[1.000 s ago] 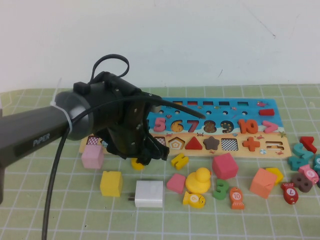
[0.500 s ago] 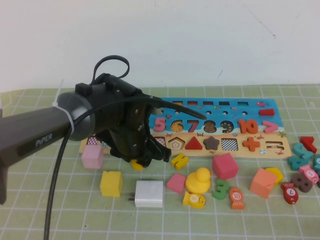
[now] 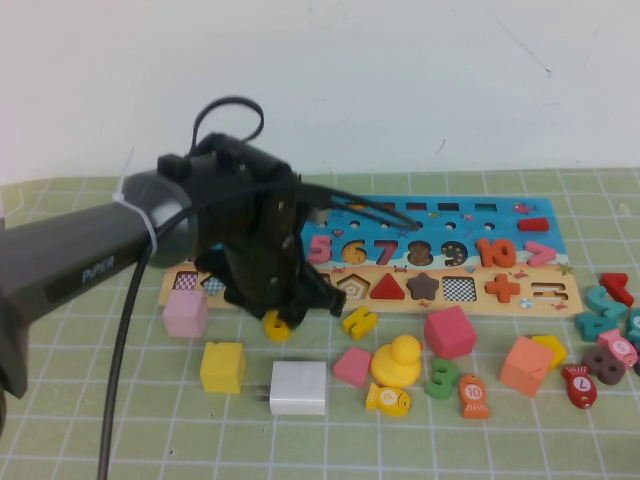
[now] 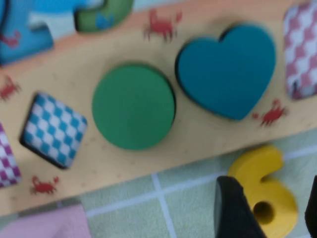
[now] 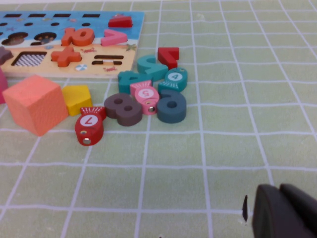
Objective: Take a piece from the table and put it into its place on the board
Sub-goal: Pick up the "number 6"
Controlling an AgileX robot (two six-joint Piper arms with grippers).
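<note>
The yellow numeral "6" [image 3: 277, 325] lies flat on the mat just in front of the board's [image 3: 470, 215] tan strip, left of centre. My left gripper [image 3: 290, 312] hangs over it, open, one finger [image 4: 235, 210] on each side of the 6 [image 4: 267, 188], with a thin gap still showing at one side. The left wrist view also shows the board's tan strip [image 4: 89, 64] with a green circle and a blue heart. My right gripper [image 5: 280, 210] is shut and empty, low over the mat to the right of the board [image 5: 29, 29]; it is not in the high view.
Loose pieces lie in front of the board: pink cube [image 3: 185, 313], yellow cube [image 3: 222, 367], white block [image 3: 298, 387], yellow zigzag piece [image 3: 359, 322], yellow duck [image 3: 397, 362], red cube [image 3: 449, 332], orange cube [image 3: 526, 365]. Several numerals and fish [image 5: 148, 94] are clustered at the right.
My left arm has shifted slightly up and to the right, so more of the yellow 6 shows under the gripper. The 6 has barely moved.
</note>
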